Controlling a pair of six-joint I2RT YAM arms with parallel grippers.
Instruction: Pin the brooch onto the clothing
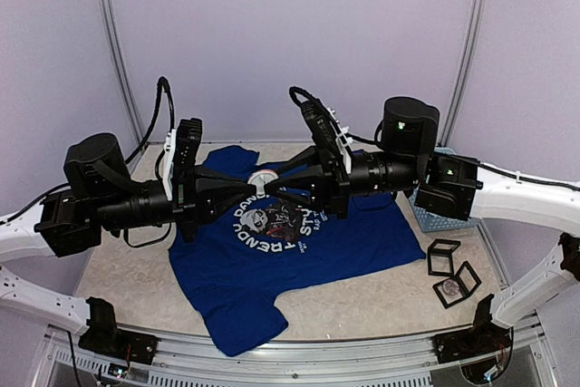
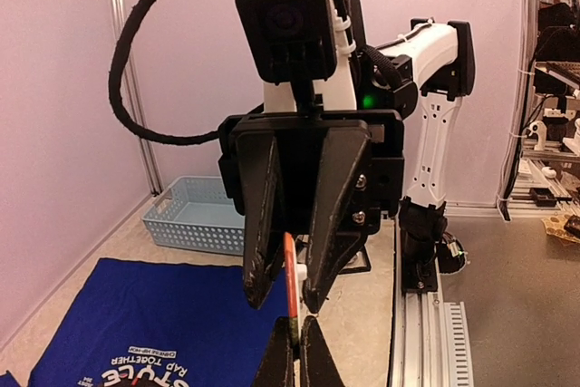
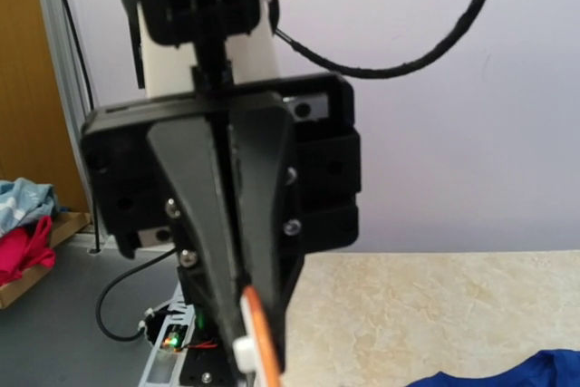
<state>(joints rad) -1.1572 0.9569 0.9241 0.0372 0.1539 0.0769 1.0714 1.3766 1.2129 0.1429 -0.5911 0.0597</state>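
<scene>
Above shirt (image 1: pixel 299 251), toward 12 o'clock: brooch (image 2: pixel 290 283) pinched in left claw (image 2: pixel 297 357), right claw (image 2: pixel 285 299) spread around it; handover to right claw likely next.

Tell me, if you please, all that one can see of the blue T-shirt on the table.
The T-shirt is royal blue with short sleeves and looks like soft knit cloth. It lies spread on the beige table, print side up, a little wrinkled, one corner reaching toward the near rail. A round print with white letters, "TRENDY" among them, sits on the chest. The left arm and the right arm cross above it and hide part of it. Nothing is seen gripping it.
</scene>
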